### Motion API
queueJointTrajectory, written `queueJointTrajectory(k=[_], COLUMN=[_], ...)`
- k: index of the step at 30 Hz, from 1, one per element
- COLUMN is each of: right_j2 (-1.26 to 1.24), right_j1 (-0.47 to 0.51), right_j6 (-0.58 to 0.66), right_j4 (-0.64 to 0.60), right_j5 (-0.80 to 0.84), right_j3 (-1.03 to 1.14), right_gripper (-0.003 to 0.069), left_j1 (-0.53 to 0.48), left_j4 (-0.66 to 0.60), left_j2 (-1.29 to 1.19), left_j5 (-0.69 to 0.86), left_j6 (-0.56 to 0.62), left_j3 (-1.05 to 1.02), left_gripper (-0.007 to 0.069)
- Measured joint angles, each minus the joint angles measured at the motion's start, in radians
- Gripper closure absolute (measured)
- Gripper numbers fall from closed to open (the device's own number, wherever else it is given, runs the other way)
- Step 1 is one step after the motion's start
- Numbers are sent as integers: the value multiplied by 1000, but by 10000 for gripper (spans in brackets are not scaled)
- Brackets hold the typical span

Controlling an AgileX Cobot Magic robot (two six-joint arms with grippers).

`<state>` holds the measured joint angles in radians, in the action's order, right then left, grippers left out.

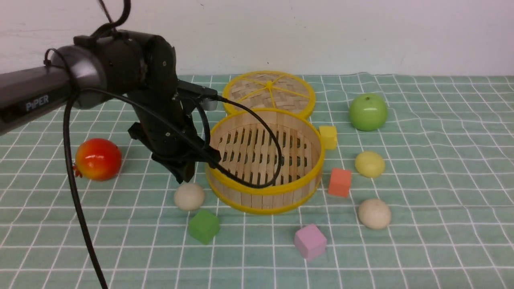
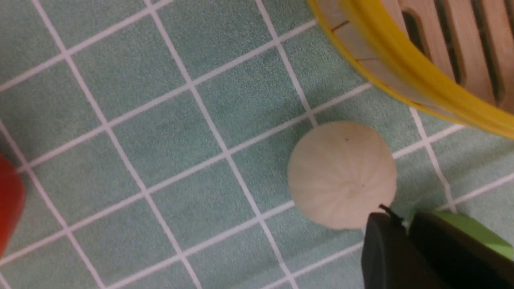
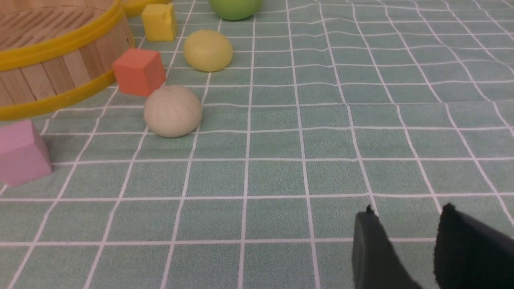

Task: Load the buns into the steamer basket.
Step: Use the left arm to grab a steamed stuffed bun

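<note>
steamer basket point(image 1: 281, 198) open-topped, green cube point(image 1: 204, 226) crowding left cream bun point(image 1: 189, 196), orange cube point(image 1: 339, 182) beside basket wall

Sea-green tablecloth point(image 1: 441, 180) checked with thin white lines.
Steamer basket point(image 1: 265, 196) of pale bamboo slats between yellow rims; woven tan lid point(image 1: 281, 100) rimmed and spoked in yellow. Cream-white buns point(image 1: 189, 196) point(image 1: 374, 213); pale yellow bun point(image 1: 370, 164). Glossy green apple point(image 1: 368, 112); red fruit point(image 1: 97, 159) shading to orange-yellow. Yellow cube point(image 1: 328, 137), orange cube point(image 1: 339, 182), green cube point(image 1: 204, 226), pink cube point(image 1: 309, 241). Black left arm point(image 1: 156, 100) lettered "PIPER" in pale grey.
</note>
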<state>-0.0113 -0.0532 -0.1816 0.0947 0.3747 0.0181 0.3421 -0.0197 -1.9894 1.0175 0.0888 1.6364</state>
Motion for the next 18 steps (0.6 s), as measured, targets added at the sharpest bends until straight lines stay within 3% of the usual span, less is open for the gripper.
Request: queueJointTrajectory(k=[6,18], right_j2=[0,0], right_j1=[0,0], right_j6=[0,0], right_j4=[0,0], right_j5=[0,0], right_j3=[0,0], right_gripper=[419,419], left_j1=[0,0], left_j4=[30,38], left_j2=[-62,-117], left_j5=[-44,-99], left_j6=[1,1], left_j3=[0,1], left_gripper=[407,397])
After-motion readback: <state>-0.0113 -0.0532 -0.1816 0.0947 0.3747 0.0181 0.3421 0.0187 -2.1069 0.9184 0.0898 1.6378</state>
